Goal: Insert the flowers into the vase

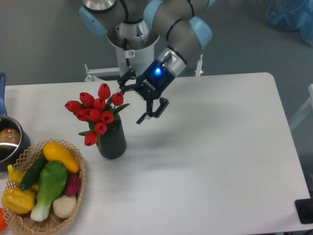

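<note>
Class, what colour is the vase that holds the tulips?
Dark grey, matte; the vase shows clearly in the fixed camera view, the only one.

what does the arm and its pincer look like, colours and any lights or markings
The arm is built of thick grey tube segments with light blue caps at the joints. Its wrist ends in a silver ring, then a black body with a glowing blue light. The pincer is black with two slim fingers. A small white sticker with a red mark sits on the base column.

Flowers (97,111) in vase (112,141); claw (136,98) right of blooms; basket (73,196) front-left.
</note>
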